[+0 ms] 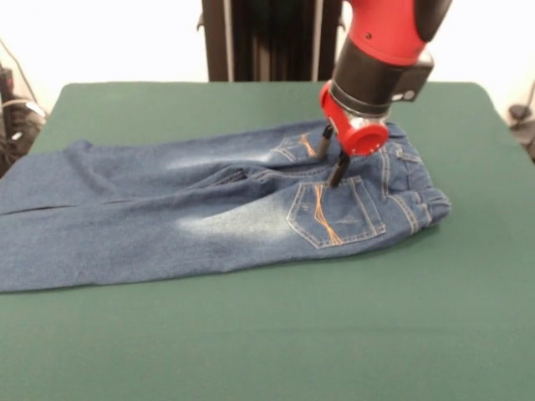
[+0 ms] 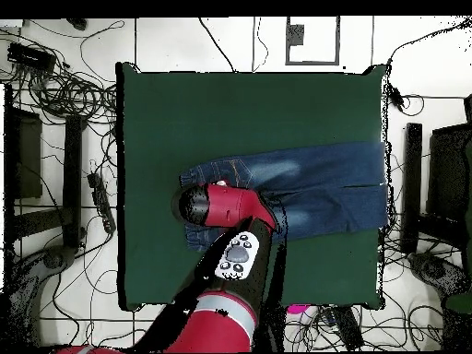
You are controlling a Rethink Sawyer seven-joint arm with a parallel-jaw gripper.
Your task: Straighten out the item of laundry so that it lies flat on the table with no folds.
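Mostly bare, the green table has wide free cloth in front of and behind the jeans, whose legs run off one side edge. Over the waist end, the gripper holds its fingers spread, tips at the denim between the back pockets.

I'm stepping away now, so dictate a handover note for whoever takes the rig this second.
Gripper: open, fingers apart, tips down at the seat between the back pockets, holding nothing.
Jeans: on the green table, back side up, legs stretched toward one table edge and running over it.
Done: mostly spread out.
Left: the waistband end looks bunched, and a crease remains between the legs.
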